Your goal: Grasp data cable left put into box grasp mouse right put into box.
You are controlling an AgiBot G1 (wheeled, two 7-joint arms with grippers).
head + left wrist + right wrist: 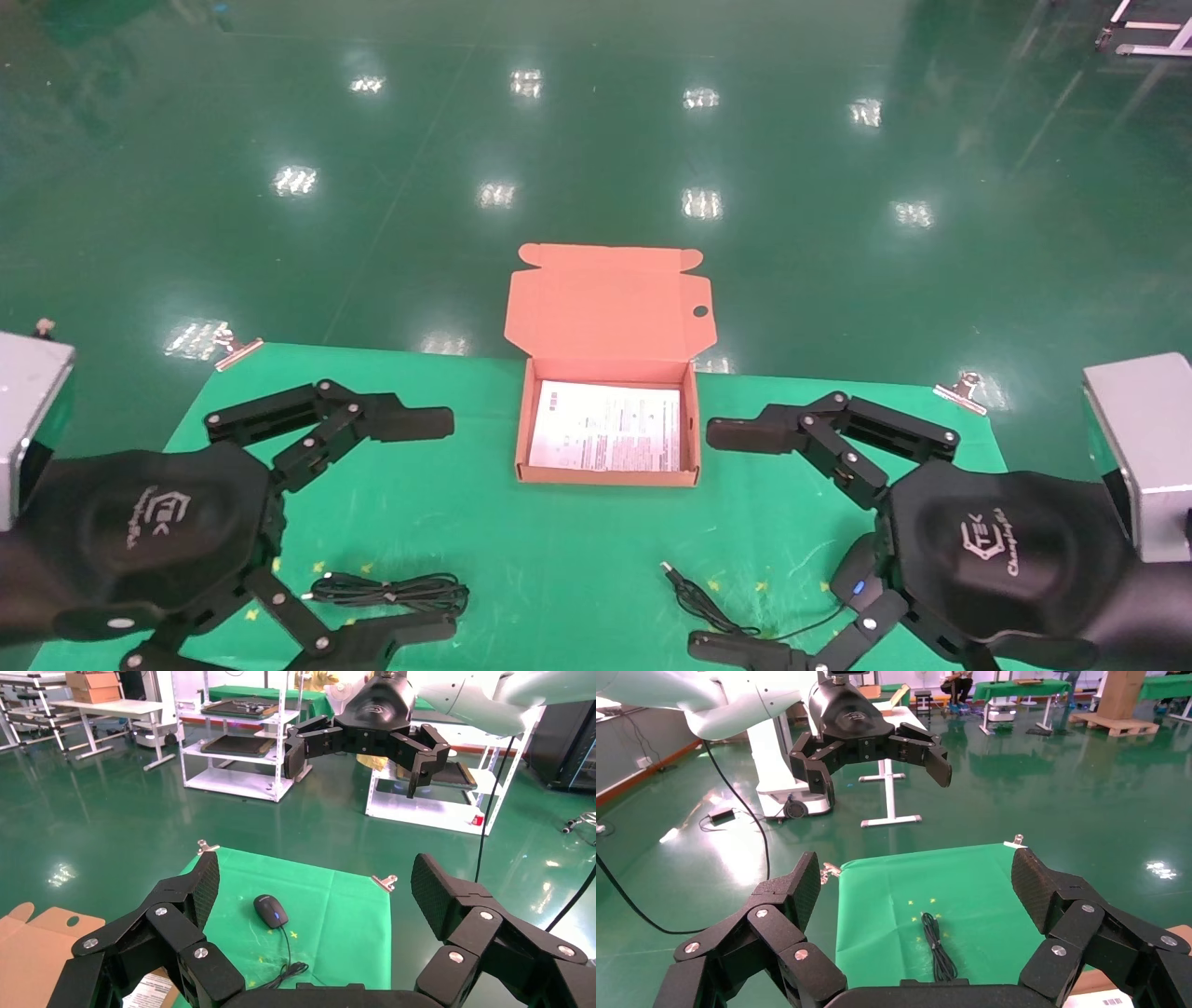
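Above the green mat, left gripper hangs wide open and empty, cable on the mat between its fingers. Right gripper likewise spread, holding nothing, mouse under its palm, cord trailing toward the centre. Box open, only paper inside. Risk: loose cord snags on a finger or hangs over the box wall; the bundle may slip out.

You have a matt green cloth as the work surface, held by shiny metal clips. The box is dull orange-brown cardboard, lined with white printed paper. The mouse looks like smooth black plastic; both the left gripper and right gripper are matt black plastic with small metal rivets, above a glossy green floor
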